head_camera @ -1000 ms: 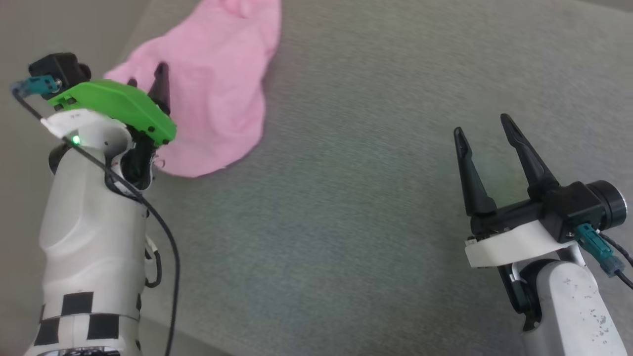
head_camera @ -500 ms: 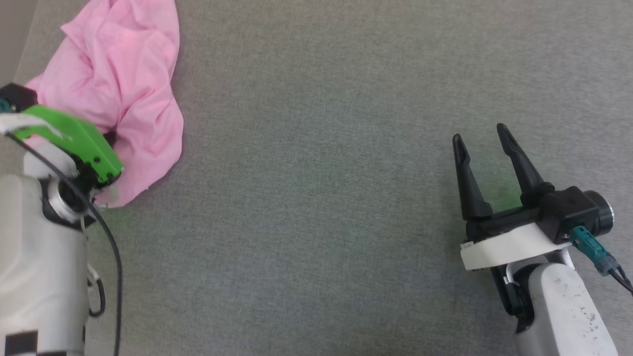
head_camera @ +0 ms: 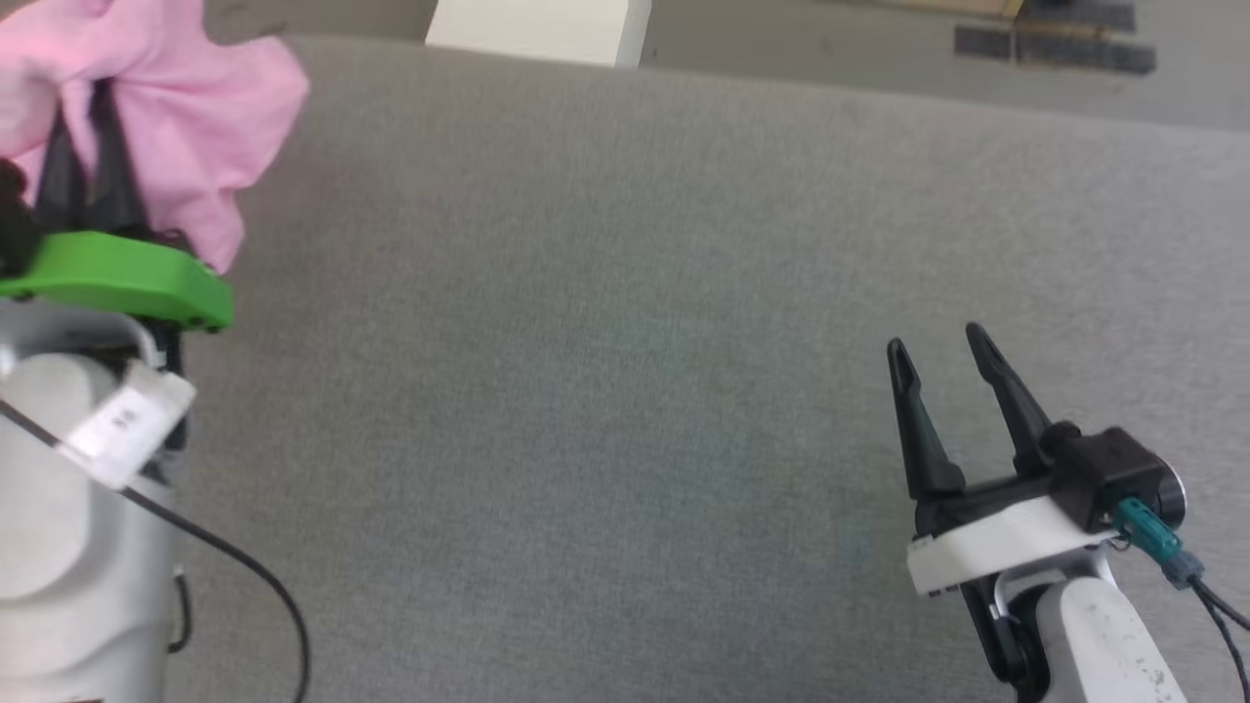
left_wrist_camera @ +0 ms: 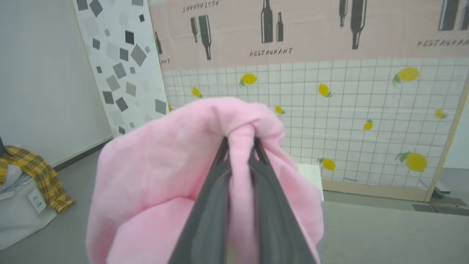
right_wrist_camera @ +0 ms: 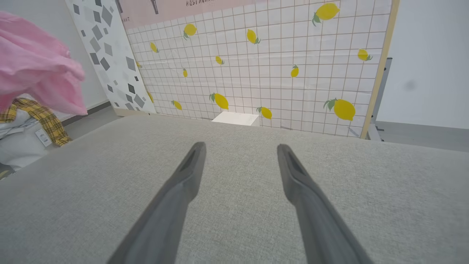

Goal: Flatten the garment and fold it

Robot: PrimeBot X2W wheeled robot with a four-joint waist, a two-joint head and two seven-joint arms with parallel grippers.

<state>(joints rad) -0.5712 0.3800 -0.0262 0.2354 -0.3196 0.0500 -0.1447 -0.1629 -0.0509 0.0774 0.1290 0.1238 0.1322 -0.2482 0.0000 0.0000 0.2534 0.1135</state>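
Near right: right end effector [head_camera: 942, 342] released, fingers spread, low over grey bench [head_camera: 605, 391], touching nothing. Near left: left end effector [left_wrist_camera: 240, 145] clenched on bunched fold of garment [left_wrist_camera: 157, 165]. Hangs crumpled around fingers, held aloft by bench's far left end. Beyond: plaid cloth [right_wrist_camera: 40, 117], white box [head_camera: 537, 24], lemon-print panel [right_wrist_camera: 274, 55].

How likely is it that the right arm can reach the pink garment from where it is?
Probably yes, with a long sideways reach: the right gripper is open and empty, nothing lies on the grey surface between, and the garment hangs pinched in the left gripper.
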